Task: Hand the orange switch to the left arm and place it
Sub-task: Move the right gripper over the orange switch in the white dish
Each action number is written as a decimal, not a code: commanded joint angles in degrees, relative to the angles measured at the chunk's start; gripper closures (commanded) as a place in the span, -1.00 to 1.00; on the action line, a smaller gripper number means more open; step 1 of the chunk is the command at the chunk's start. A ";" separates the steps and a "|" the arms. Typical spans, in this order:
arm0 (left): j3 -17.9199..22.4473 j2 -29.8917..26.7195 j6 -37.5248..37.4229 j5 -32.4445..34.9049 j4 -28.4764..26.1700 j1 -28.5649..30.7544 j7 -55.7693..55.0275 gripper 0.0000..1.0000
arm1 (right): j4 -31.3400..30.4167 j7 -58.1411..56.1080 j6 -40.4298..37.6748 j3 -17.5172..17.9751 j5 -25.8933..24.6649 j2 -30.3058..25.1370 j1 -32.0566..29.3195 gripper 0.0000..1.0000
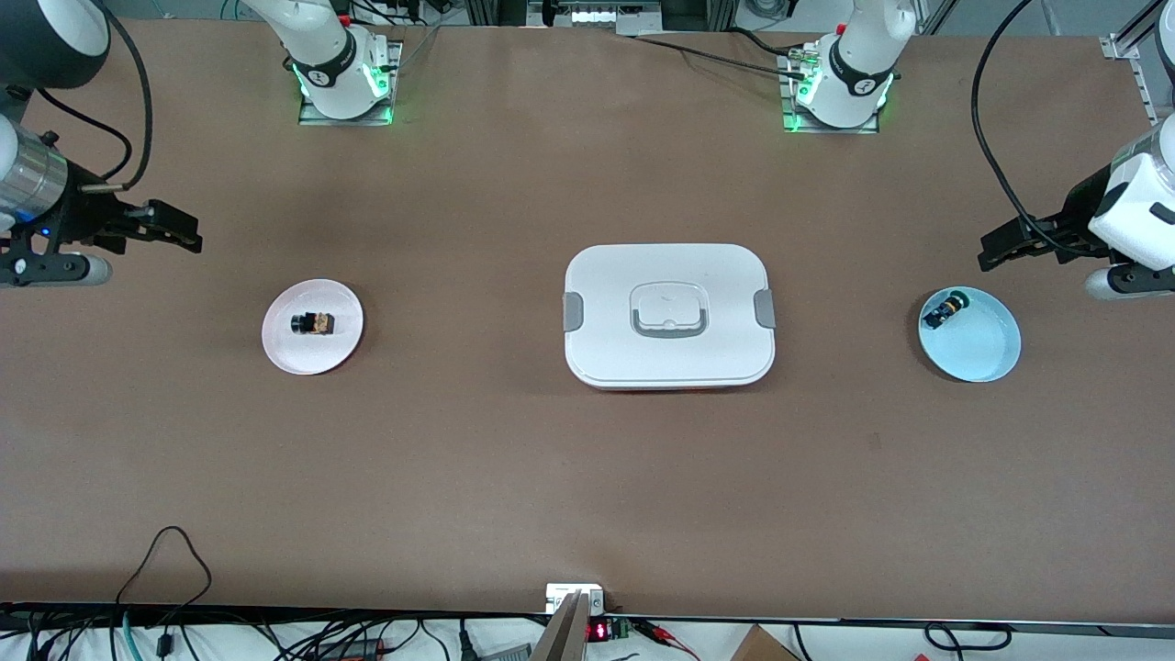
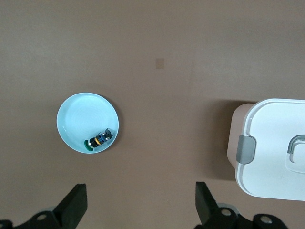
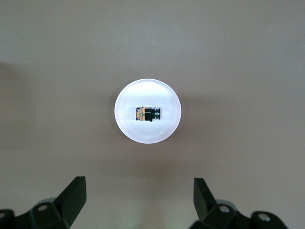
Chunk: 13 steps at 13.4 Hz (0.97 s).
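Note:
The orange switch [image 1: 313, 323] lies on its side in a small pale pink plate [image 1: 335, 351] toward the right arm's end of the table; the right wrist view looks down on the switch [image 3: 147, 114] and plate [image 3: 147, 93]. My right gripper [image 1: 180, 229] [image 3: 138, 186] hangs open and empty over bare table beside that plate. The white box [image 1: 668, 367] [image 2: 271, 157] sits at the table's middle, lid clipped. My left gripper [image 1: 990, 252] [image 2: 140, 188] hangs open and empty over the left arm's end of the table.
A light blue plate [image 1: 984, 347] [image 2: 81, 114] at the left arm's end holds a small blue-bodied switch [image 1: 945, 310] [image 2: 101, 139] near its rim. Cables hang along the table edge nearest the front camera.

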 commanded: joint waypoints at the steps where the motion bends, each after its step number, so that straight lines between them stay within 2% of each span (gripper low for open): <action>1: -0.08 0.89 -0.74 0.72 1.59 0.02 -0.70 -1.00 | 1.15 0.49 0.73 -0.13 1.07 2.73 -0.24 -1.00; 8: -0.08 0.89 -0.74 0.63 1.59 0.02 -0.70 -1.00 | -0.33 4.54 4.76 -0.13 0.19 6.60 -0.06 -1.00; 13: -0.08 0.80 -0.74 0.63 1.50 -0.06 -0.70 -1.00 | -7.53 4.18 12.85 -0.13 -2.01 5.99 -0.06 -1.00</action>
